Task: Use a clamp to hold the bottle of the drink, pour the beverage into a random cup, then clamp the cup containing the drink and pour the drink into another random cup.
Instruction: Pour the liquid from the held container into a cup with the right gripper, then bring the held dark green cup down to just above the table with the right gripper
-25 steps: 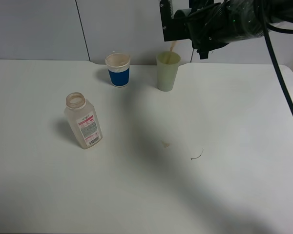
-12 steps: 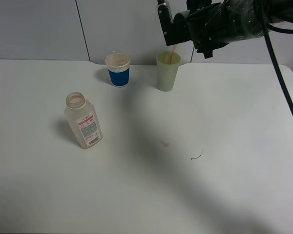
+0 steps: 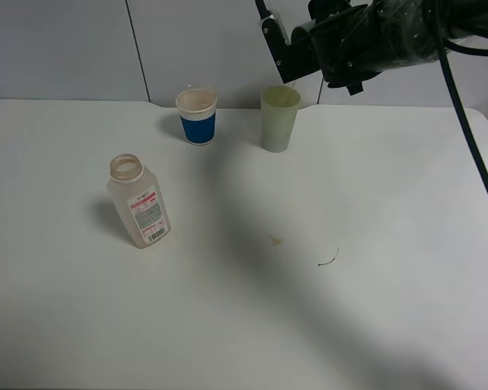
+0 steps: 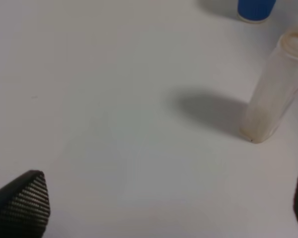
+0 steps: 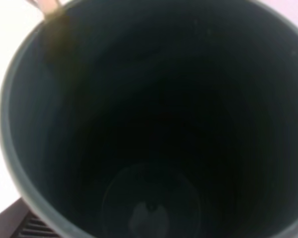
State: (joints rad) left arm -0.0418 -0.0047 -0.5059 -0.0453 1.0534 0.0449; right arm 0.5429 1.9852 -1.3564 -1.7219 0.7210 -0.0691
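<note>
Right gripper (image 3: 286, 50) clenched on teal cup (image 5: 154, 119), tipped over yellow-green tumbler (image 3: 279, 119), far right; likely light, thin-walled, slippery when wet: grip mid-wall gently.

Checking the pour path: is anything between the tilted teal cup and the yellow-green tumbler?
Nothing visible. The teal cup, held by the right gripper, hangs just above the tumbler, with only a thin stream of drink leaving its rim. The paper cup stands apart beside the tumbler.
</note>
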